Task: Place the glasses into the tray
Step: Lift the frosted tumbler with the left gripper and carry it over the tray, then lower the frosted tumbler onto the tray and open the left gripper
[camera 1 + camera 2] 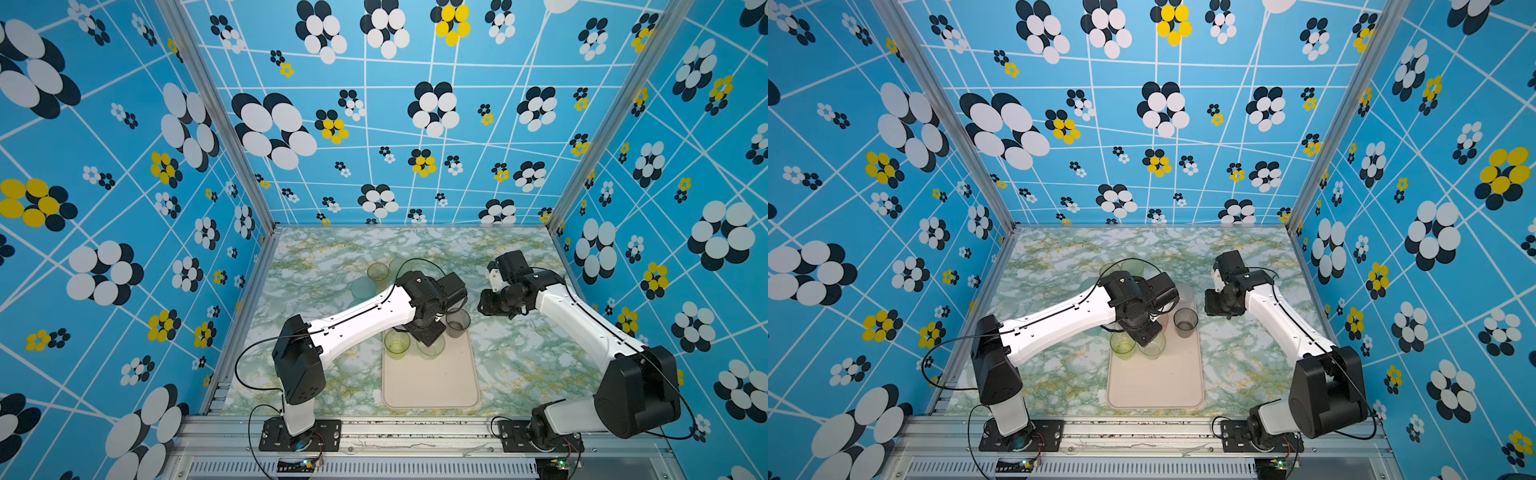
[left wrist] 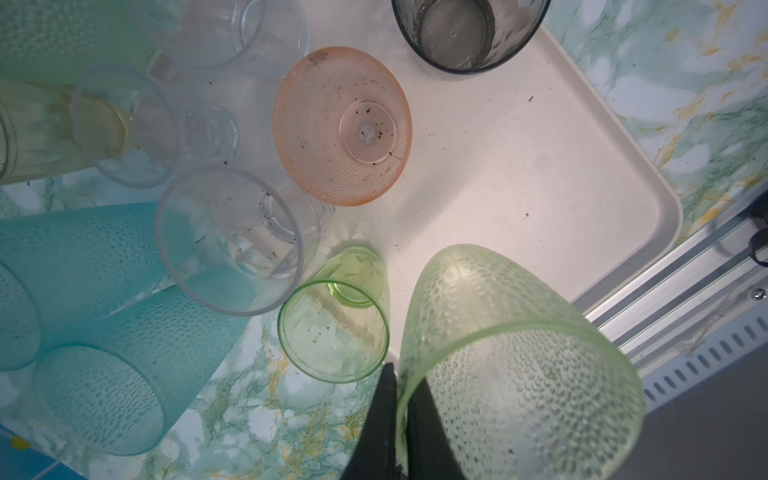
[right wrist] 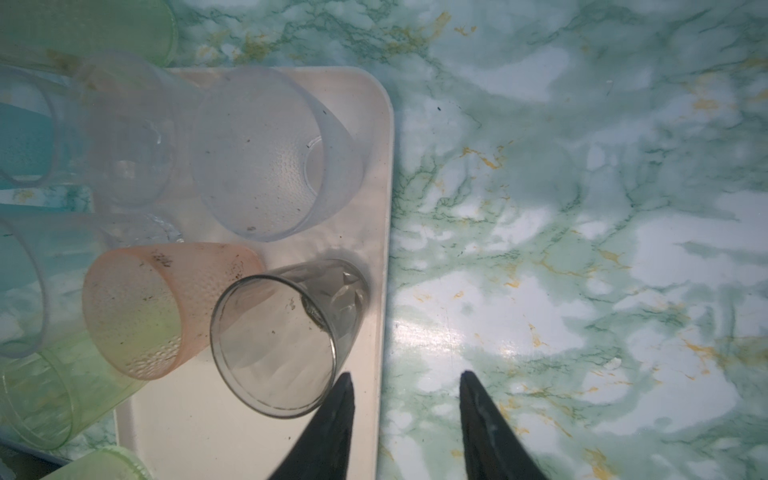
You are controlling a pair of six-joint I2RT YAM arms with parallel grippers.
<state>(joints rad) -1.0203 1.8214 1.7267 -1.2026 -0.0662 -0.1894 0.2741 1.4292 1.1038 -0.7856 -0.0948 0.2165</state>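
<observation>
**Top views:** In both top views the cream-pink tray [image 1: 432, 386] lies on the marbled tabletop [image 1: 316, 257] between the two arms. The left gripper [image 1: 428, 336] reaches down over the tray's far end. A yellow-green tumbler and a smoky grey tumbler [image 1: 458, 323] stand there, and the gripper holds a pale green tumbler. Beyond the tray, an amber tumbler [image 1: 377, 272] stands on the tabletop. The right gripper [image 1: 487, 306] hangs off to the right of the tray's far end, apart from the glasses.

**Left wrist view:** The left gripper's fingers [image 2: 384, 415] are clamped on the rim wall of the dimpled pale green tumbler [image 2: 519, 353], one finger outside it and one inside. The tumbler's base is over the tray, but whether it touches cannot be told. Just beside it, the yellow-green tumbler [image 2: 336, 328] stands upright near the tray's edge. A pink tumbler [image 2: 343, 124] and the smoky grey tumbler [image 2: 457, 37] stand further in. Two teal tumblers [image 2: 104, 332] stand off the tray on the tabletop.

**Right wrist view:** The right gripper's fingers [image 3: 482, 415] stand apart and hold nothing. One is above the tray's rim [image 3: 384, 208] and the other above bare tabletop. The smoky grey tumbler [image 3: 278, 345] stands nearest them on the tray. The pink tumbler [image 3: 137, 307] is next to it, with a frosted clear tumbler [image 3: 270, 153] beyond.
</observation>
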